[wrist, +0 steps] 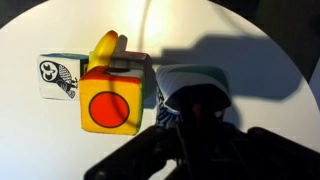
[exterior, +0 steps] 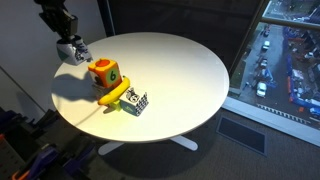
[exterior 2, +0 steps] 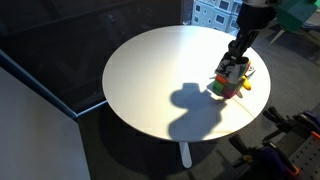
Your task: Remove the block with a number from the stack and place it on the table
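At the far left of an exterior view, the gripper [exterior: 71,48] is pinching the block with a number between its fingers and holding it over the table [exterior: 190,60], close to the rim. The block is hanging clear of the stack [exterior: 105,72], of which the orange cube [exterior: 100,77] with its green face is showing, bare on top. Further right, a yellow curved piece [exterior: 112,95] is lying against that cube's base, and a black-and-white patterned cube [exterior: 136,102] is sitting just beside it.

The step in hand is looking like the set-down. Doing it well is probably meaning:
- easing the block slightly inward from the rim
- staying apart from the orange cube so that the fingers are not clipping it
- keeping the block level while lowering it straight down
- spreading the fingers only once its bottom face is resting flat

Several things are proving hard to make out:
- No numeral is reading on any visible face of the held block. The wrist view is giving only a green-and-white top under the dark fingers.
- The block's height above the table is staying unclear. It appears to be in the air, judging by the shadow beneath.
- In the exterior view from the opposite side, the gripper is overlapping the stack, so the gap between them is being hidden.
- The fingertips are too blurred to show the exact contact.
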You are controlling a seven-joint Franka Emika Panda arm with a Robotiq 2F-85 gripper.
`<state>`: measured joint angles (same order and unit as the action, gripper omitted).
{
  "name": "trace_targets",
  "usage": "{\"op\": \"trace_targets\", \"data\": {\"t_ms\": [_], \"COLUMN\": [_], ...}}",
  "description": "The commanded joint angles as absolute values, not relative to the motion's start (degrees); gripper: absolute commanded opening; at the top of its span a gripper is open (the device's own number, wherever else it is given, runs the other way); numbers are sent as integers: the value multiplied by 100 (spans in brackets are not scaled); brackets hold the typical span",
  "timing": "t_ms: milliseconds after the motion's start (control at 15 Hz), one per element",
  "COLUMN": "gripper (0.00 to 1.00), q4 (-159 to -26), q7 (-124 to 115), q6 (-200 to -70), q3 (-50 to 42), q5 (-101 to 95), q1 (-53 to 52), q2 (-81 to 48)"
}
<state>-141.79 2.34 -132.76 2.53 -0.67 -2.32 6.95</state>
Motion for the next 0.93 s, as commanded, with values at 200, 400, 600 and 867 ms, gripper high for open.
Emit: {"op": "trace_targets", "data": {"t_ms": [200,400,600,867], "gripper": [18,18,6,6], "q4": [-14172,-14172,-14172,-14116], "q7": [232,232,221,178], "q6": [-13265,-13265,-13272,-13340], "q3": [245,245,249,314], "q5": [-68,-68,-66,-55], "q1": [-241,-241,-244,-301], "q2": [685,685,684,583]}}
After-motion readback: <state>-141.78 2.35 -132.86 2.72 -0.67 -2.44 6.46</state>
